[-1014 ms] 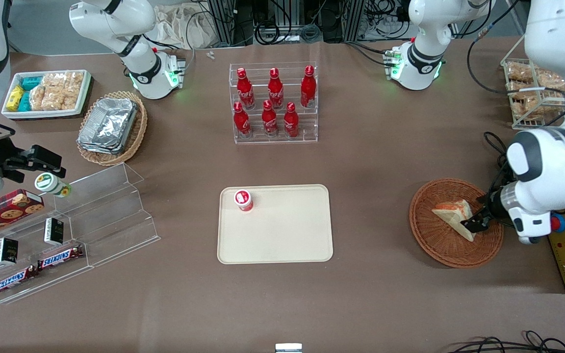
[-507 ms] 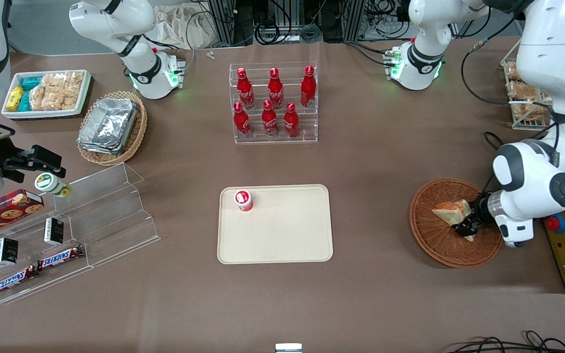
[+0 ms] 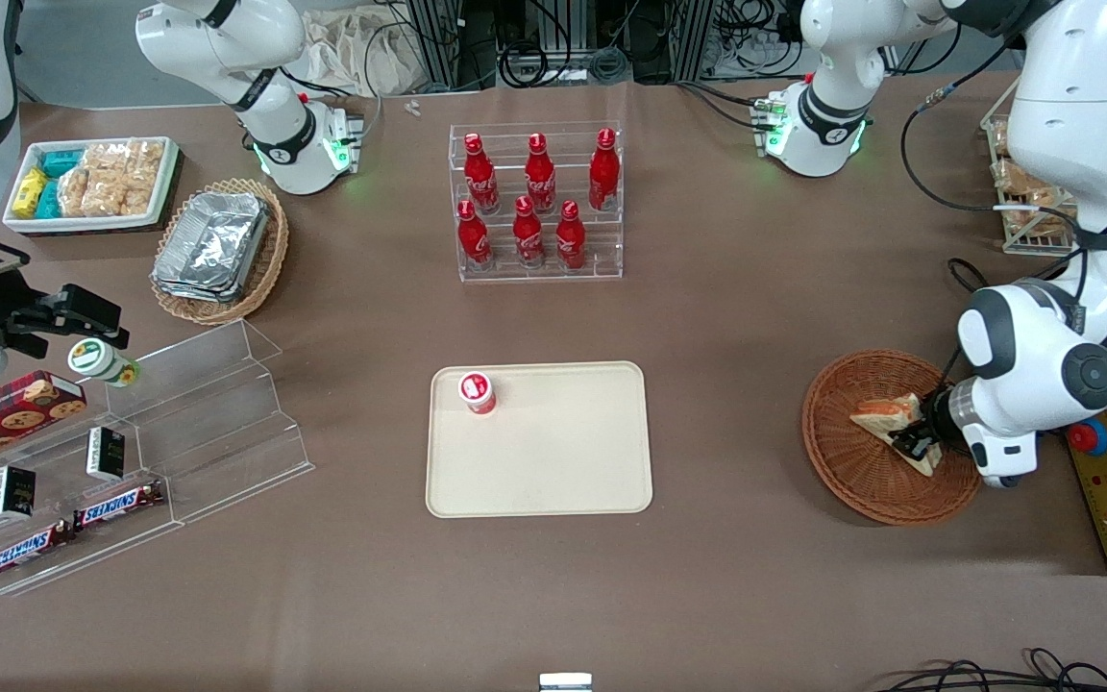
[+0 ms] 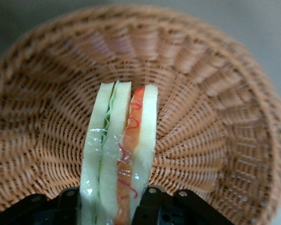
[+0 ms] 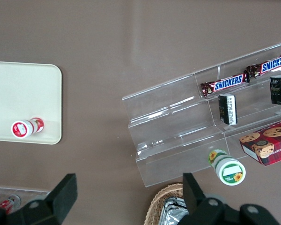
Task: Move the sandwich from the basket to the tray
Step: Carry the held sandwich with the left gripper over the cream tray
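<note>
At the right of the front view, the gripper (image 3: 917,444) is clamping the sandwich (image 3: 885,417) between its two fingers (image 4: 147,206), inside the basket (image 3: 847,471). The tray (image 3: 553,461) is lying at centre, holding a small red-capped bottle (image 3: 477,392).

high front overview, close wrist views

Robotics lab, brown-covered table (image 3: 726,317), cable tangle (image 3: 553,43) at its edge; shop-style acrylic rack of cola bottles (image 3: 536,202)
</note>
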`<control>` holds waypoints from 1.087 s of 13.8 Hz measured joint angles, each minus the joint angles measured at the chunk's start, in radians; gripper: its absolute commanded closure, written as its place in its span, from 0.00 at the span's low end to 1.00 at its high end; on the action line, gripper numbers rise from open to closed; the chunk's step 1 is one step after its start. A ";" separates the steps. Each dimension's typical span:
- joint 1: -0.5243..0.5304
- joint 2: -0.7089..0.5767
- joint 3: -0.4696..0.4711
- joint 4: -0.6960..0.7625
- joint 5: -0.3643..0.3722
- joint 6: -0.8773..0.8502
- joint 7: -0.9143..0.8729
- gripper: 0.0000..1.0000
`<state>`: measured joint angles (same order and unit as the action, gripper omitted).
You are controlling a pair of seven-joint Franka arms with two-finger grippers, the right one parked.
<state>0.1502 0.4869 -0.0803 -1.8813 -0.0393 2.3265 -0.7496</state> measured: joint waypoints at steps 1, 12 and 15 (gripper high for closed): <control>0.003 -0.030 0.001 0.011 0.003 -0.061 0.035 1.00; -0.070 -0.215 -0.366 0.157 0.002 -0.381 0.340 1.00; -0.228 -0.128 -0.387 0.174 0.103 -0.248 0.221 1.00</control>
<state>-0.0782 0.3586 -0.4678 -1.7075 0.0637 2.0782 -0.5290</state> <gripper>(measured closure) 0.789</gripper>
